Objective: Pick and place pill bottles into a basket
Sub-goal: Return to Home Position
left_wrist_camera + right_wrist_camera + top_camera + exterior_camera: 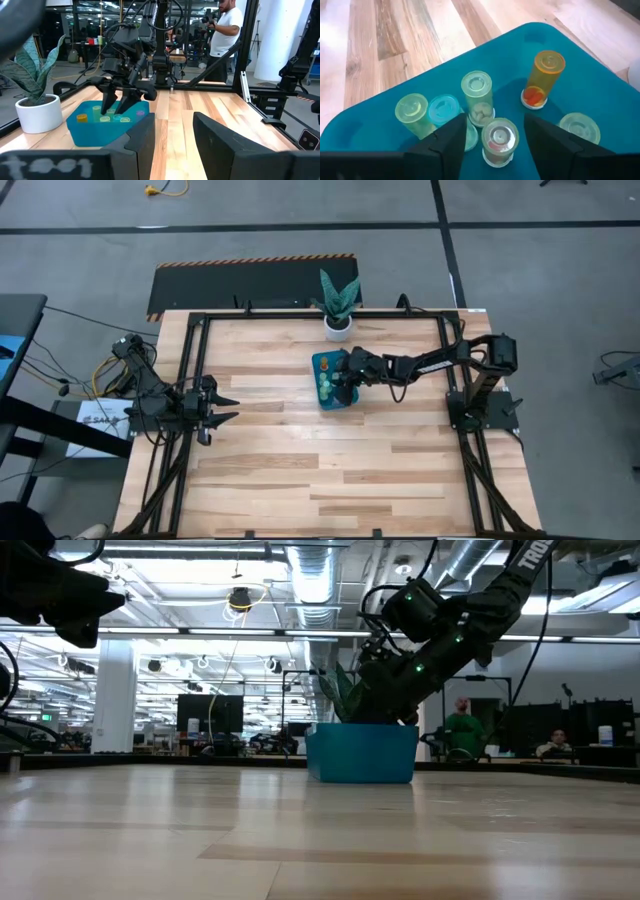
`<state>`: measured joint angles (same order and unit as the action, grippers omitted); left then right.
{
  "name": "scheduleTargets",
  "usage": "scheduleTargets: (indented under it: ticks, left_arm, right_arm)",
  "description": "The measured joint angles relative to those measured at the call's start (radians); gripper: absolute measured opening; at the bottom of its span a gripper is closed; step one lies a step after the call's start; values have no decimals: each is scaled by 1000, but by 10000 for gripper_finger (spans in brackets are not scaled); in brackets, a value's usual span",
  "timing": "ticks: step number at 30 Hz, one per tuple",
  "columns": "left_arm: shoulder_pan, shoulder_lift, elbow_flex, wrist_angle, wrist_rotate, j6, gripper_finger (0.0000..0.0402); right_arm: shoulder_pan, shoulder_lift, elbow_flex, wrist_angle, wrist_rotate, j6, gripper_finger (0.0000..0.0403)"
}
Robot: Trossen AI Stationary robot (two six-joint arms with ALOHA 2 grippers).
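Note:
The teal-blue basket [318,364] stands on the table in front of the plant pot; it also shows in the low view [360,755] and the left wrist view [92,131]. Several pill bottles stand upright in it: orange [545,77], pale green with white pills [477,95], teal-capped [443,110], yellow-green [412,112], another pale-capped one [580,127], and a clear one [497,142]. My right gripper [495,120] is open above the basket, its fingers on either side of the clear bottle without touching it. My left gripper [228,407] is open and empty at the table's left.
A white pot [338,326] with a green plant stands just behind the basket, near the table's far edge. A black frame [200,330] runs around the table. Bare wood lies between the basket and the near edge. People [225,25] stand in the room beyond.

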<state>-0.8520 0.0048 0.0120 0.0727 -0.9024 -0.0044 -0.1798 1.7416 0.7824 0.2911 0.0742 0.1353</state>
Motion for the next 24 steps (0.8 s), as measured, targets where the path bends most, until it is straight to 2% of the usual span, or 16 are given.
scheduleTargets:
  ticks: [5,9,12,16,24]
  left_arm:
    - [0,0,0,0,1,0,124]
    - [0,0,0,0,3,0,124]
    - [0,0,0,-2,7,-2,124]
    - [0,0,0,-2,14,24,124]
    - [0,0,0,20,64,93,124]
  right_arm:
    - [36,-75,67,-104,2,-40,202]
    - [98,-228,92,-213,11,-81,202]
    - [149,-366,57,-235,11,-83,198]
    - [213,-537,-87,-184,13,-71,193]
    - [297,-902,-495,264,6,-49,187]
